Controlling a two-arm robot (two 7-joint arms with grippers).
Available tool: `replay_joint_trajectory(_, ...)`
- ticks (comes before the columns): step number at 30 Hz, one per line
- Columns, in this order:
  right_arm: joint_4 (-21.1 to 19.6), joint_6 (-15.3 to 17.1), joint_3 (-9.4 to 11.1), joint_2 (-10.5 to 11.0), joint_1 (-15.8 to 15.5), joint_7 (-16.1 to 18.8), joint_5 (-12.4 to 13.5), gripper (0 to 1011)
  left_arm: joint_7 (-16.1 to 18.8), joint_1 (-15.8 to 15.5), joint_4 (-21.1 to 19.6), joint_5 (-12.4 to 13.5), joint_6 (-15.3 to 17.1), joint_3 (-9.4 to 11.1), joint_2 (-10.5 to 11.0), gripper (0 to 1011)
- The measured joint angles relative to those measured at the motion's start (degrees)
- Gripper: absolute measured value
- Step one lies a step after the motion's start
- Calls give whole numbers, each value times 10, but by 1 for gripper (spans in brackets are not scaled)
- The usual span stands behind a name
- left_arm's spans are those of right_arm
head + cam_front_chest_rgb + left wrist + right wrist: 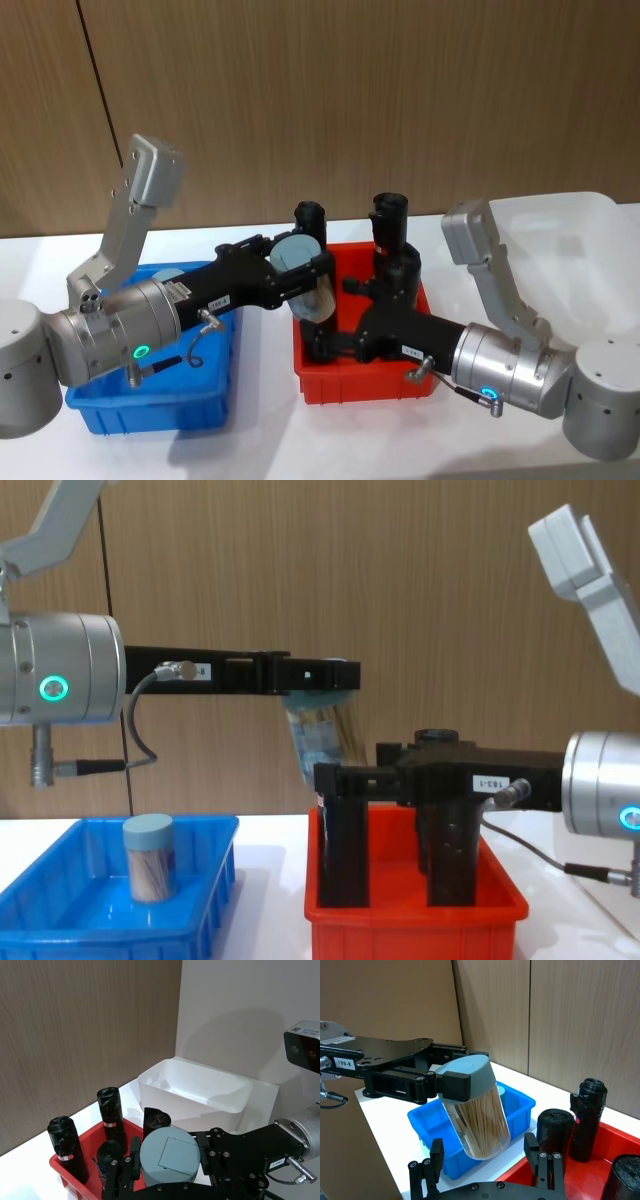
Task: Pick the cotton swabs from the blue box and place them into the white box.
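Observation:
A clear tub of cotton swabs [477,1120] with a pale blue-grey lid [169,1153] hangs tilted in the air, over the gap between the blue box [150,405] and the red bin. My left gripper [300,265] is shut on it at the lid. My right gripper [487,1160] stands open just below, one finger on each side of the tub's lower end and apart from it. Another tub of cotton swabs [148,858] stands upright in the blue box [60,920]. The white box [575,255] sits at the far right, behind my right arm.
A red bin [372,388] stands between the two boxes and holds several tall black bottles [388,225]. My right gripper reaches in above this bin. A wood-panel wall runs behind the white table.

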Motion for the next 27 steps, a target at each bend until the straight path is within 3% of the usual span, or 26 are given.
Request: replay_joint_trajectory(27,21,-5,-13,-13,28,6,-12,1008,0,0,0,0,0,0,0,669)
